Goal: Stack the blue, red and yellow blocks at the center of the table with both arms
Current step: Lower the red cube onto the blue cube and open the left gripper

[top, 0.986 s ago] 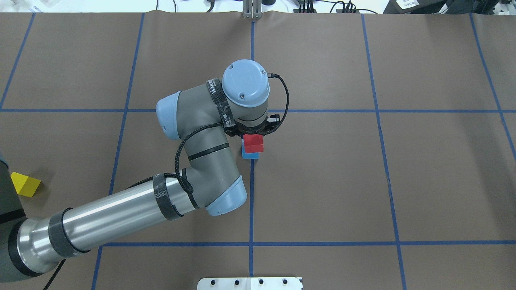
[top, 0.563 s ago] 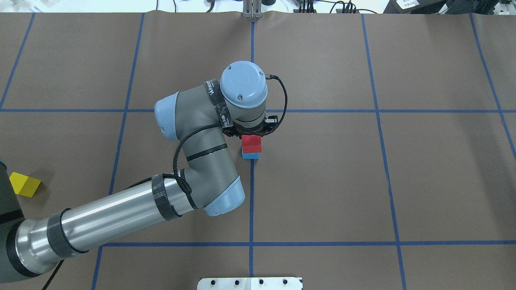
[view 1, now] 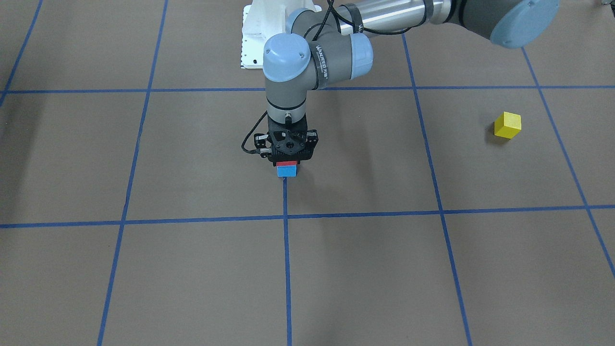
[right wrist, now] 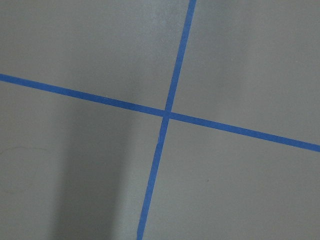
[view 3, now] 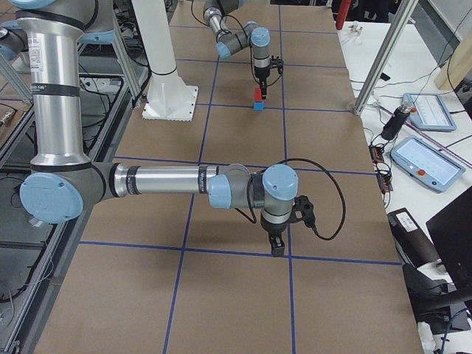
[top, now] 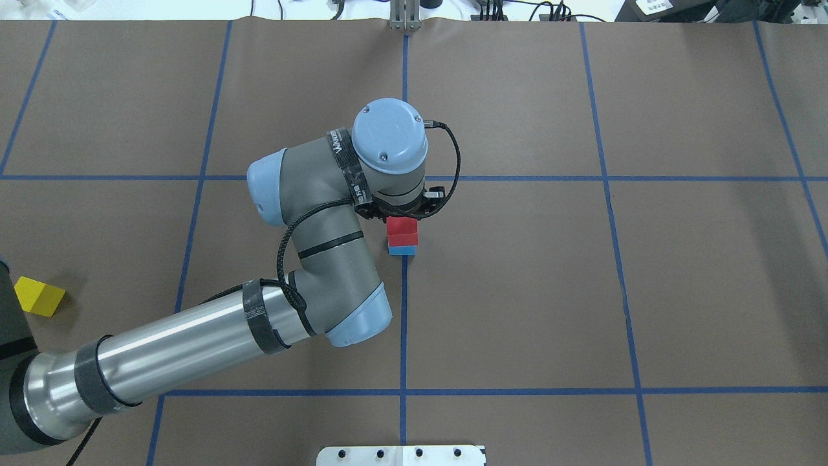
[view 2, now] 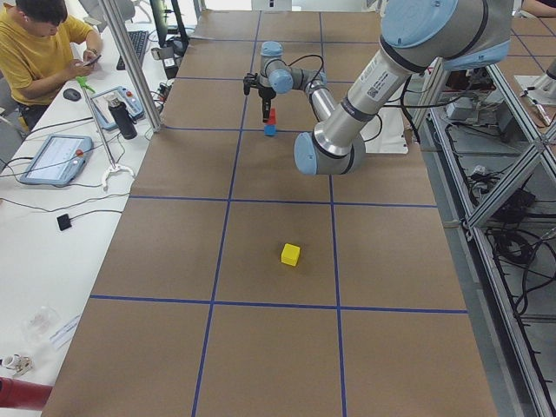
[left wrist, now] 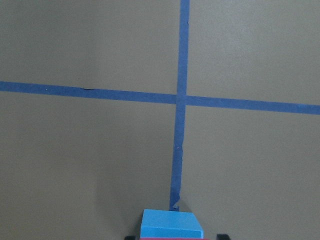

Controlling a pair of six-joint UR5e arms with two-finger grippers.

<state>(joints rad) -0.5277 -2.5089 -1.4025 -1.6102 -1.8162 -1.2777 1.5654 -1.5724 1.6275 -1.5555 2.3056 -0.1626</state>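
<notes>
The red block (top: pixel 402 228) sits on the blue block (top: pixel 402 250) by the central tape line. My left gripper (view 1: pixel 287 161) points straight down and is shut on the red block (view 1: pixel 287 164), which meets the top of the blue block (view 1: pixel 287 171). The left wrist view shows the blue block (left wrist: pixel 171 224) at its bottom edge with a red strip below it. The yellow block (top: pixel 40 296) lies alone well in from the table's edges. My right gripper (view 3: pixel 277 252) shows only in the exterior right view, well above the table, and I cannot tell whether it is open.
The brown table (top: pixel 582 291) carries a grid of blue tape lines. My left arm's elbow (top: pixel 349 310) hangs over the table just left of the stack. A white robot base plate (top: pixel 401 455) is at the near edge. The right wrist view shows only a tape crossing (right wrist: pixel 166 113).
My left gripper has barely moved, still holding the red block on the blue block. The yellow block has not moved.
</notes>
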